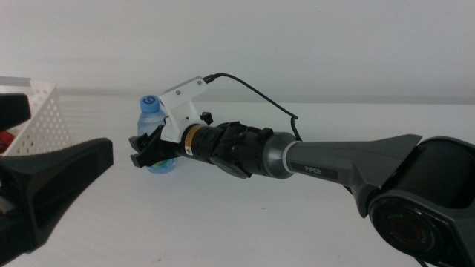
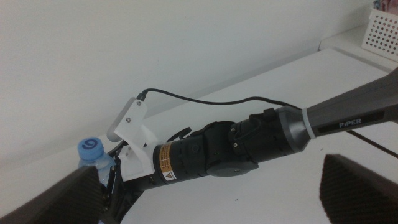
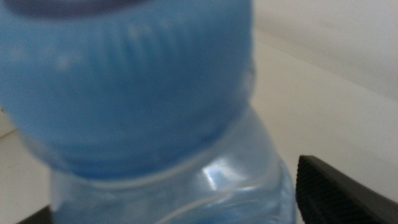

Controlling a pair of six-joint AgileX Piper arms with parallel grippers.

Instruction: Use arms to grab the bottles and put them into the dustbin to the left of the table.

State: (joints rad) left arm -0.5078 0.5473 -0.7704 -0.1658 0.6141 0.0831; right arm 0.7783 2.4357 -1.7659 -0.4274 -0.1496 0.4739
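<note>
The small clear water bottle [image 1: 152, 122] with a blue cap stands upright on the white table [image 1: 245, 222]. My right arm reaches in from the right, and the right gripper [image 1: 145, 151] has its jaws on either side of the bottle's body. In the right wrist view the bottle [image 3: 161, 180] fills the picture, with a narrow gap to one fingertip [image 3: 339, 190], so the right gripper [image 3: 166, 186] is open. My left gripper [image 1: 44, 141] waits open and empty at the left, in front of the white holed dustbin [image 1: 41, 111]. The yellow bottle is out of view.
A bit of red [image 1: 6, 139] shows inside the dustbin, partly hidden by my left gripper. The left wrist view shows the right arm [image 2: 249, 146], the bottle's cap [image 2: 91, 149] and a corner of another white holed basket. A pale wall stands behind the table.
</note>
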